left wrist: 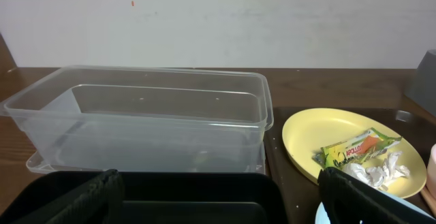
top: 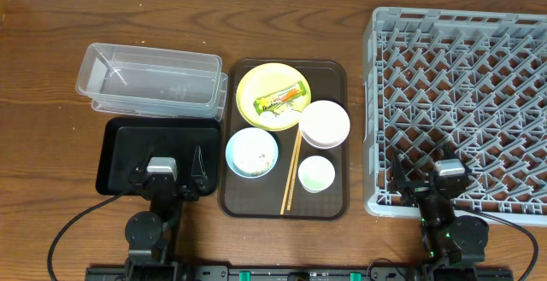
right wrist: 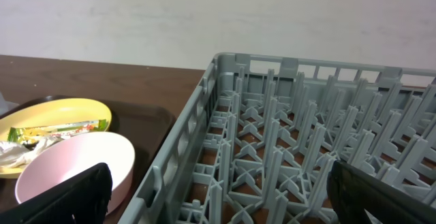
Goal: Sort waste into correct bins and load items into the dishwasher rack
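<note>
A yellow plate point(top: 272, 96) on the brown tray holds a yellow-green snack wrapper point(top: 281, 101) and a crumpled white tissue point(top: 272, 119); both also show in the left wrist view, the wrapper point(left wrist: 357, 148) and the tissue point(left wrist: 378, 171). A pinkish-white bowl point(top: 324, 123), a light blue bowl point(top: 251, 152) with whitish scraps, a pale cup point(top: 316, 173) and wooden chopsticks point(top: 291, 172) lie beside it. The clear tub point(top: 152, 79) and black tray point(top: 128, 150) are at the left. The grey rack point(top: 466, 102) is at the right. My left gripper point(top: 168, 168) is open over the black tray. My right gripper point(top: 430, 172) is open over the rack's near edge.
The brown serving tray point(top: 331, 204) lies in the middle of the wooden table. Black cables run from both grippers toward the front edge. A pale wall stands behind the table in the wrist views.
</note>
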Robot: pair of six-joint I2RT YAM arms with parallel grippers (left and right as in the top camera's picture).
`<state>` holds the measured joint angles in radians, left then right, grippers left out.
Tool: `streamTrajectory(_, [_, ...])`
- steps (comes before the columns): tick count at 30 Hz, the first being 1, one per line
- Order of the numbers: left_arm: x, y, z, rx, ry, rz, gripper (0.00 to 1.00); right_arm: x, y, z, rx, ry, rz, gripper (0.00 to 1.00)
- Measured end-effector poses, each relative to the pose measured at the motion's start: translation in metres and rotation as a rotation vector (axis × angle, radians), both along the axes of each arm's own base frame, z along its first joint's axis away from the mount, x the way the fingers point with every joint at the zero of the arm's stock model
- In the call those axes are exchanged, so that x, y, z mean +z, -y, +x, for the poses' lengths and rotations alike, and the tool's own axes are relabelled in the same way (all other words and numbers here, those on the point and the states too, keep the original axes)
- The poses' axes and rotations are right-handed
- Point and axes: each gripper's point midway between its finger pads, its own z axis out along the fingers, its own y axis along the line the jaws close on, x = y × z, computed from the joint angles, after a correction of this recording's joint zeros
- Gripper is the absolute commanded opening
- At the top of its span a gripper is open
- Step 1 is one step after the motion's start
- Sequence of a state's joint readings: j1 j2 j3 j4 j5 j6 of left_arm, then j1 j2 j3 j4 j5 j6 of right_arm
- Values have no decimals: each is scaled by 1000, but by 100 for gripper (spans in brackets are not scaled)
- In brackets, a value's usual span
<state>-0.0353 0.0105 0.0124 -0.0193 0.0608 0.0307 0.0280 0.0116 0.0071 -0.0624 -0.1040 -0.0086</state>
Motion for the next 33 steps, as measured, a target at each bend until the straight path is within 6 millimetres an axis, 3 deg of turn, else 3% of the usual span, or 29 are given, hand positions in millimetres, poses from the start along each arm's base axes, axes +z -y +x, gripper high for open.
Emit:
streamTrajectory(24, [0, 0, 0, 0, 0, 0, 94, 5, 1, 0, -8, 21, 1, 99])
streamTrajectory(33, [-3, 0, 0, 4, -18, -34, 94, 4, 11, 1, -66, 12, 51, 99])
